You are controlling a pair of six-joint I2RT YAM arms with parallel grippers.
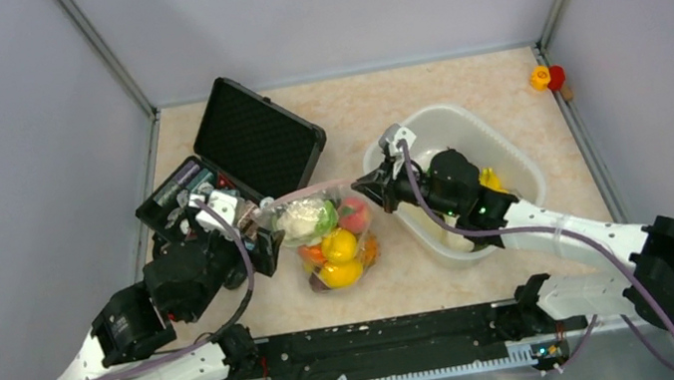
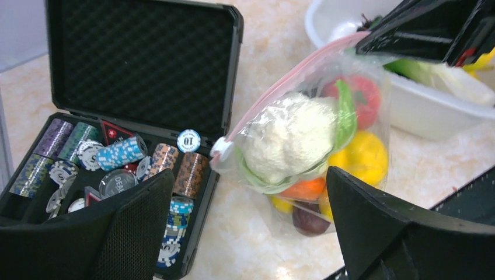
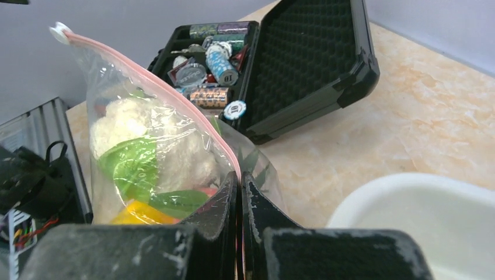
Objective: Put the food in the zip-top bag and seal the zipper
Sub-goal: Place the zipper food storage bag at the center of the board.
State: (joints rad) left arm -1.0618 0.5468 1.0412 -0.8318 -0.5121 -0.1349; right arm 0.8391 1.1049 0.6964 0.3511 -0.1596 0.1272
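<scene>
Full bag (image 1: 331,241) between case (image 1: 260,141) and tub (image 1: 497,141)
The zipper (image 1: 313,190) runs left to right; the right gripper (image 3: 239,181) pinches its right end, and the left gripper (image 2: 248,175) gapes open. Of the wrist views, only the left shows the plum (image 2: 309,220).

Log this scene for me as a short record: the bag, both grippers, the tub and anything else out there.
Zip-top bag: between the two grippers, holding cauliflower plus yellow, orange and red pieces
Zipper: pink strip, white slider at one end; seal cannot be judged
Right gripper: shut on the strip's other end
Left gripper: open, near the slider end, holding nothing
Tub: white, some food inside
Case: open, poker chips inside
</scene>
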